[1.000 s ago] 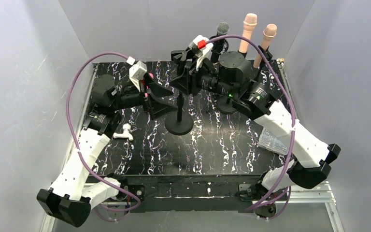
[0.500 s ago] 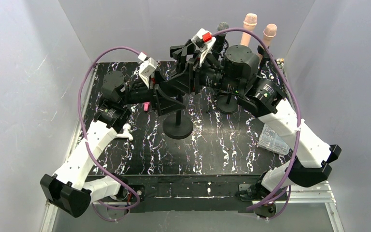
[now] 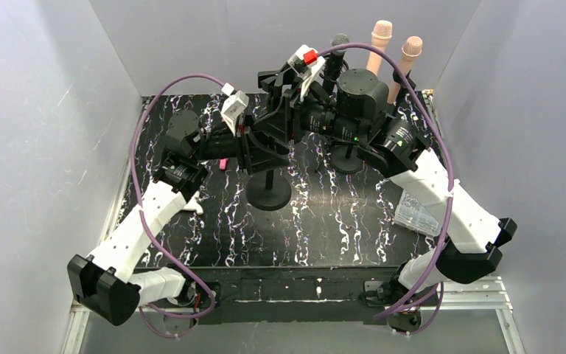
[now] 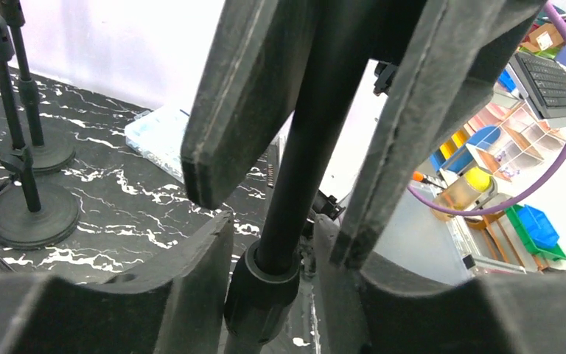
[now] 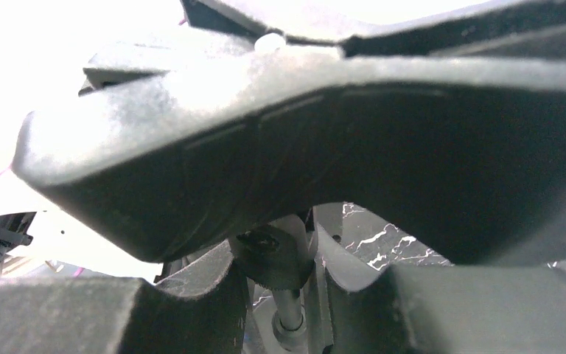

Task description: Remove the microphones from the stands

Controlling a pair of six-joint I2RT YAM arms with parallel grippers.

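A black stand rises from its round base [image 3: 269, 193] in the middle of the table. My left gripper [image 3: 265, 147] reaches in from the left, its jaws on either side of the stand's pole [image 4: 302, 162] just above a collar [image 4: 261, 291]. A thin gap still shows on one side of the pole, so the left gripper [image 4: 287, 214] is open. My right gripper [image 3: 284, 116] is shut on the top of the stand, with a knurled knob [image 5: 273, 258] sitting between its fingers. No microphone shows in the dark cluster of grippers.
At the back stand a black microphone [image 3: 337, 48] and two pink ones [image 3: 378, 40] [image 3: 408, 55] on other stands, one base [image 3: 348, 158] right of the grippers. A clear plastic box [image 3: 416, 215] lies on the right. A small white part [image 3: 191, 204] sits by the left arm.
My left arm has swung right to the stand, and its jaws have narrowed around the pole. The stand's base has slid slightly left. The right gripper has kept its hold.
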